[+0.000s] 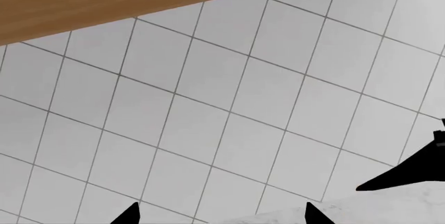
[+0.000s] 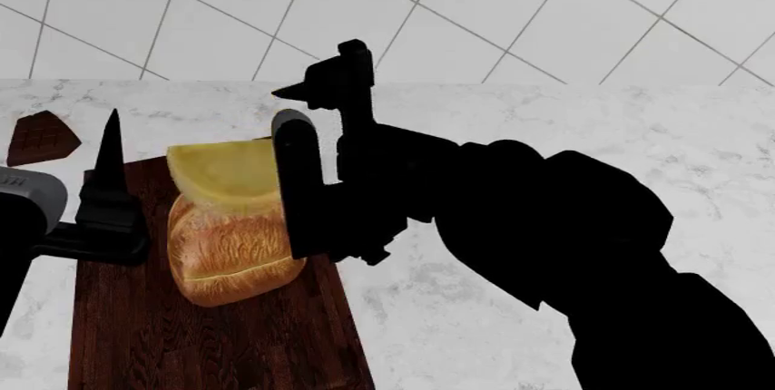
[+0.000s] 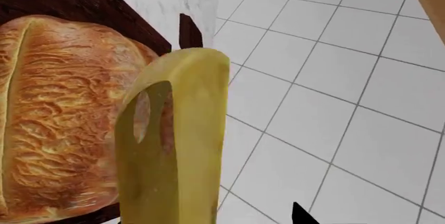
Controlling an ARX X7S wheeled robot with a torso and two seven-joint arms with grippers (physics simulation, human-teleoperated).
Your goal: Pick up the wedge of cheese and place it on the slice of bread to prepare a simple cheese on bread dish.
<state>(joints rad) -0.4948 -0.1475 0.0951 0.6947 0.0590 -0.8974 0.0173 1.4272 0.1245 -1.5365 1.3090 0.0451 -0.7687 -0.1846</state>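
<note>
- We see the slice of bread [image 2: 230,249] with a rough, streaked golden-brown crust, faintly glossy.
- We see the wedge of cheese [image 2: 224,172] smooth and matt, its rind darker yellow.
- We note the wooden board [image 2: 206,345], dark brown with visible grain.
- We see a white marbled countertop [image 2: 485,317].
- We note smooth white wall tiles [image 1: 230,109] below a wood-grain panel [image 1: 104,0].
- We find the right gripper [image 2: 303,136] matt black.
</note>
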